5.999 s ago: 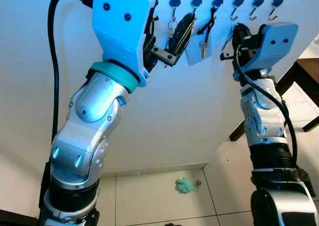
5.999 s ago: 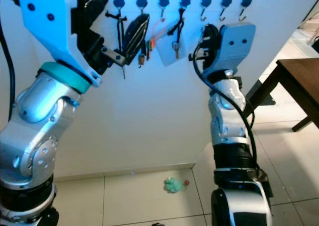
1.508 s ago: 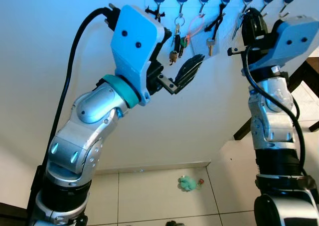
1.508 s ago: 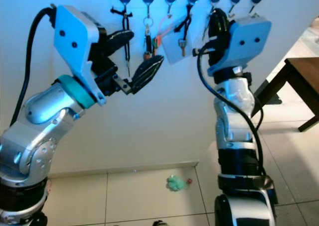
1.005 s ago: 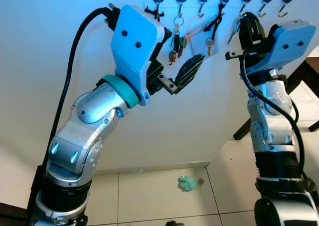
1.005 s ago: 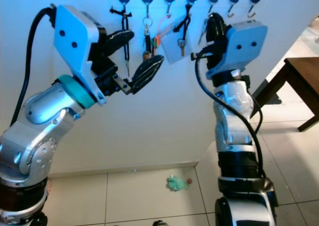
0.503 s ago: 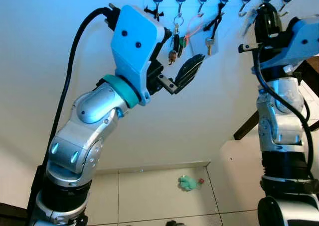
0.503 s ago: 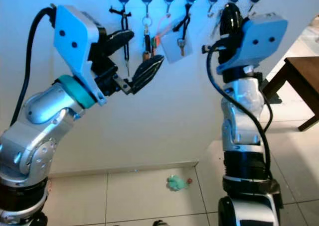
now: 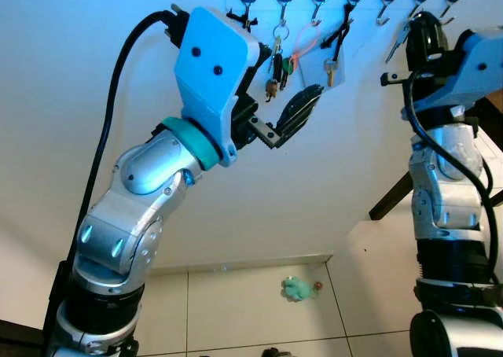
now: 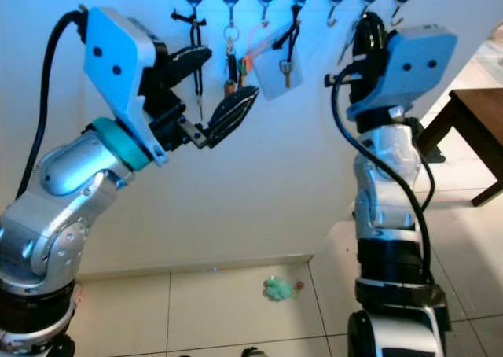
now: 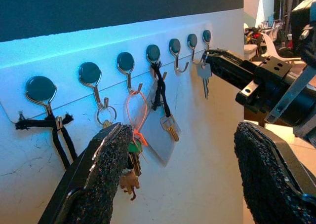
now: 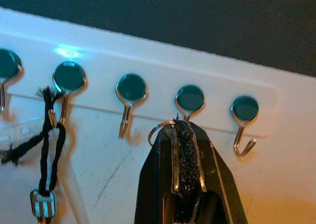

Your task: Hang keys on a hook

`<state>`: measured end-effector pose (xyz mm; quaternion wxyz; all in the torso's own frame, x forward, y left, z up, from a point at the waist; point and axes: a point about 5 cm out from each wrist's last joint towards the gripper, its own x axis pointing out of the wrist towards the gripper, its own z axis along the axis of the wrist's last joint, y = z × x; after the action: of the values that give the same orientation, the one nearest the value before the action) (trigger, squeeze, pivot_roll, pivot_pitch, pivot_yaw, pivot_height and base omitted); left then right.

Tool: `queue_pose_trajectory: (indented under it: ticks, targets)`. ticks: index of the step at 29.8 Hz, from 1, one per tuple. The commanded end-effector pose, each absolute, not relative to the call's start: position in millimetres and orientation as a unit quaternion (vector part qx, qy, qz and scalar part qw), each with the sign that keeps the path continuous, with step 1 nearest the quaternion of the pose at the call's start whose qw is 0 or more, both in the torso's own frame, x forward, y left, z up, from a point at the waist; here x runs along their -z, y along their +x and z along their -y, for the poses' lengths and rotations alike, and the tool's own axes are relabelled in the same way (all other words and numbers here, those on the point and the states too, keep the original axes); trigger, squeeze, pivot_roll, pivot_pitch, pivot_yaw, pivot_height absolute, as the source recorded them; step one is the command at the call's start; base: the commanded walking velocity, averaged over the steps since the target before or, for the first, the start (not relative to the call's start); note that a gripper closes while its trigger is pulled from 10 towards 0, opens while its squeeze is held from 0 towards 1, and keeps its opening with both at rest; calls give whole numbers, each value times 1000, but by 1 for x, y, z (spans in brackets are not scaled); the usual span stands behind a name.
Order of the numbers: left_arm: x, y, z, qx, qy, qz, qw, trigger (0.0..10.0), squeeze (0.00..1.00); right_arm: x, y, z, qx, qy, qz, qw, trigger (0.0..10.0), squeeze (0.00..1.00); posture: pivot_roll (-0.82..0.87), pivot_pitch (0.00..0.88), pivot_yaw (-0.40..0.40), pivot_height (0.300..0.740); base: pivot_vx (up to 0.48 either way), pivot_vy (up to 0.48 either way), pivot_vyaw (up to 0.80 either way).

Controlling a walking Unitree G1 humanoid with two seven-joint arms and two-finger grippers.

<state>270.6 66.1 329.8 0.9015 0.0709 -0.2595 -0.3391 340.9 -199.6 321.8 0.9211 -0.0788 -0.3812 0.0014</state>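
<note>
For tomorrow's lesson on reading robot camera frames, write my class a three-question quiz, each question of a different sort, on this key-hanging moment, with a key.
1. True or false: the right gripper is shut on a key ring.
2. The right gripper's tips are just below which hook in the row of hooks? A) the outermost B) the second from the outer end C) the one with the black cord
3. Fill in: the left gripper has its fingers ____ and holds nothing.

Key: 1 true; 2 B; 3 open.
</note>
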Motion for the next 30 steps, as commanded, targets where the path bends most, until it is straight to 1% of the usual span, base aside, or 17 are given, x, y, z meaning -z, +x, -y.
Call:
queue_pose_trajectory:
  ticks: [1,20,24,28,30]
  targets:
    - [-331,270,-65,346,68,263,898,10000,0,-325,342,200,-2,-77,383,921,10000,0,-107,143,55,740,0,0,0]
    - [-331,269,-64,341,66,267,899,10000,0,-328,352,194,-32,-82,375,923,10000,0,-106,128,43,740,0,0,0]
    - [-332,269,-64,342,67,267,899,10000,0,-325,353,195,-26,-81,366,927,10000,0,-106,128,43,740,0,0,0]
    - [-332,269,-64,342,67,268,898,10000,0,-313,360,201,-9,-76,331,941,10000,0,-107,123,45,740,0,0,0]
    - [-332,269,-65,342,67,268,898,10000,0,-312,360,202,-8,-74,327,942,10000,0,-107,123,45,740,0,0,0]
